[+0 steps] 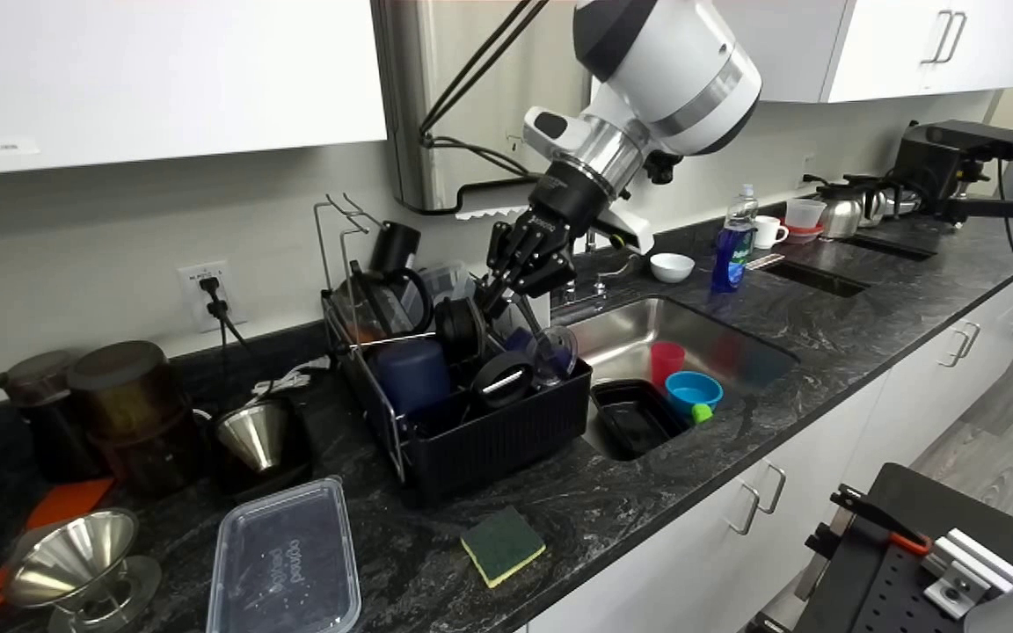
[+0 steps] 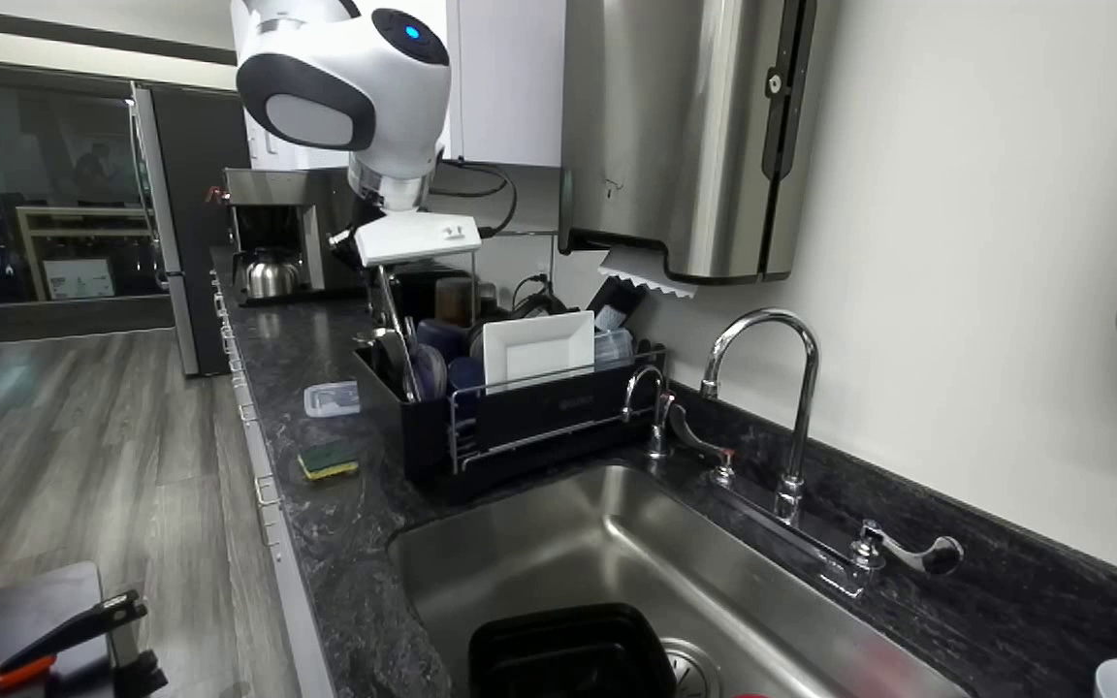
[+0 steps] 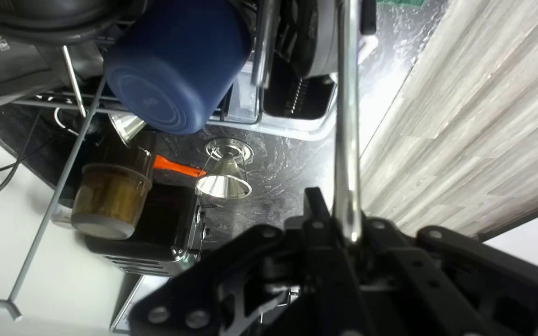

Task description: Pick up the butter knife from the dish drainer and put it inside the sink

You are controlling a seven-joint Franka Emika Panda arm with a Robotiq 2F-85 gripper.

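Note:
The butter knife (image 3: 348, 140) shows in the wrist view as a long shiny metal handle between my fingers. My gripper (image 3: 343, 224) is shut on its end. In an exterior view the knife (image 2: 392, 305) leans, its lower end among utensils at the dish drainer's near corner. The black dish drainer (image 1: 498, 448) stands on the counter beside the sink and also shows in an exterior view (image 2: 558, 407). My gripper (image 1: 499, 299) is above the drainer; a white wrist part hides its fingers in an exterior view. The steel sink (image 2: 510, 543) also shows in an exterior view (image 1: 647, 321).
The drainer holds a blue cup (image 3: 171, 70), a white plate (image 2: 539, 349) and a glass pot (image 1: 375, 303). A black tray (image 2: 568, 650), red cup (image 1: 666, 360) and blue bowl (image 1: 693, 389) are in the sink. A faucet (image 2: 806, 407) rises behind it. A paper dispenser (image 2: 685, 136) hangs above.

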